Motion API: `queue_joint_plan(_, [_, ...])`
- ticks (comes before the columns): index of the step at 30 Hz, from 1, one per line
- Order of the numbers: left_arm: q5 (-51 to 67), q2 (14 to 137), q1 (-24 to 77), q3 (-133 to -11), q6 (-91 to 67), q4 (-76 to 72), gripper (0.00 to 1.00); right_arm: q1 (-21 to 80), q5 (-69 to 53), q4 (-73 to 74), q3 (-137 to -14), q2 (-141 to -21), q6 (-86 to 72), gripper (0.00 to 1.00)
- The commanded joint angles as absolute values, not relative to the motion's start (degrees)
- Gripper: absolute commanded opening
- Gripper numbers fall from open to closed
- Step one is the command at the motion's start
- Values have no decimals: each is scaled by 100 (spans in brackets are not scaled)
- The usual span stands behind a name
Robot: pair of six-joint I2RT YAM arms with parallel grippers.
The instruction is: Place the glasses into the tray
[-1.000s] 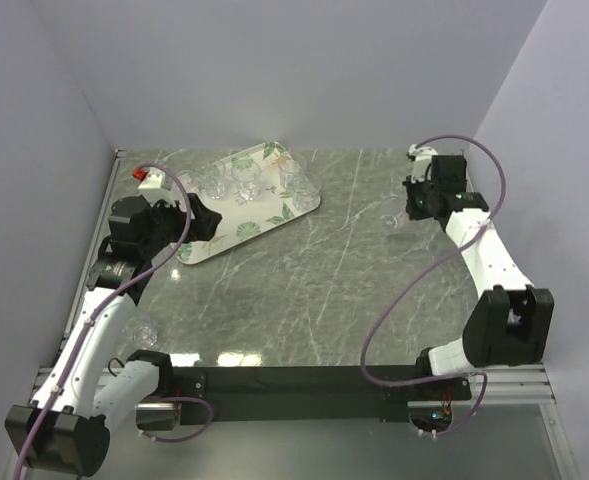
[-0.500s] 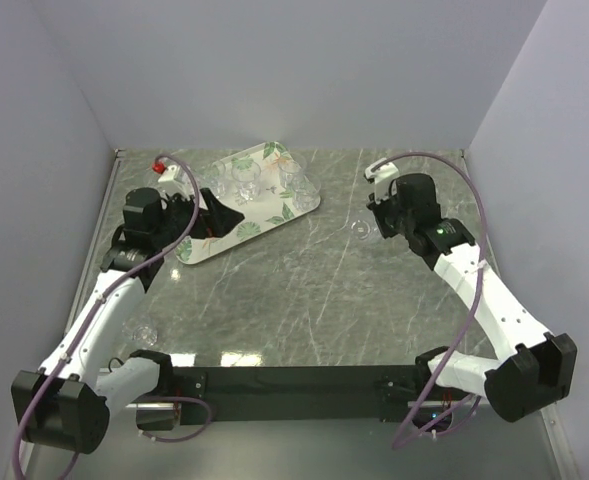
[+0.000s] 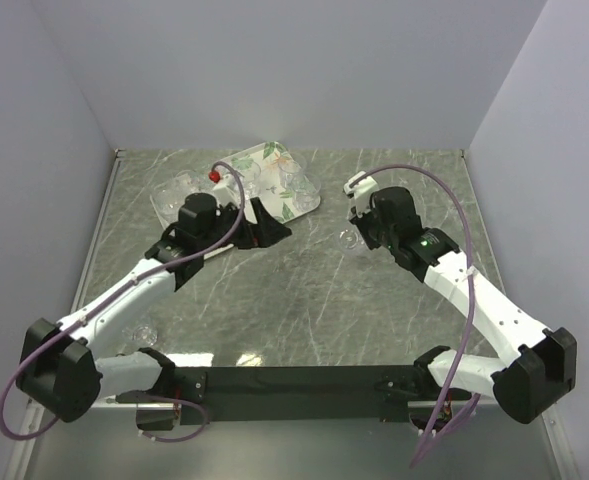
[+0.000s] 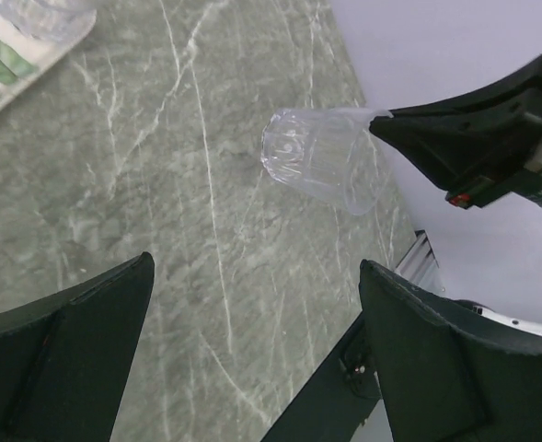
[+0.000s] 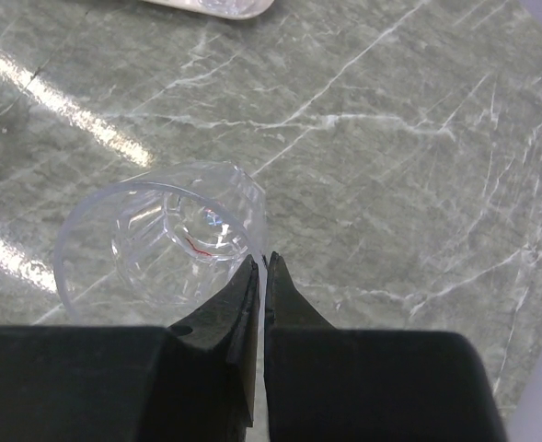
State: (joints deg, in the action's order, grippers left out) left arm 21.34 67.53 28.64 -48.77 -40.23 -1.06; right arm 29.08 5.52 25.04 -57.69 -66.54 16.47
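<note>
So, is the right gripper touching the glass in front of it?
Touching. In the right wrist view the right gripper is pinched shut on the rim of the glass, with no gap visible.

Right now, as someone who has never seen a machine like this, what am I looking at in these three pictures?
These are two robot arms bolted at the near edge of a marbled table. The wide picture comes from a fixed camera above and behind them. The other two come from small cameras on each wrist, so each shows its own black fingers. The right gripper pinches the rim of a small clear glass, which is tilted and seems to be lifted off the table. The left gripper is open and empty, and its camera sees that same glass from the other side. At the far side lies a leaf-printed tray with several glasses already in it. The job is to put the glasses into that tray.
</note>
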Motion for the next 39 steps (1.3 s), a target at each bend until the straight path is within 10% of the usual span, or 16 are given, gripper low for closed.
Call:
queue_joint_plan(1, [1496,6995,3215,-5115,-4508,-519,99,3049,826,1986,-5801,-6521,1416,0])
queue_joint_plan(21, [27,9210,4675,-7188,-4219,456,96,3164,870,1907,-5827,-6680,1020,0])
queue_joint_plan(27, [-957,9782,4930,-7971,-3815,1458,68,3155,800,1968,-5862,-6627,958,0])
queue_joint_plan(33, [-1406,10098,5071,-8349,-3542,1775,2,3138,466,2074,-5897,-6618,844,0])
queue_joint_plan(39, [-1494,10099,5106,-8350,-3402,1767,0,3041,18,2232,-6003,-6653,730,8])
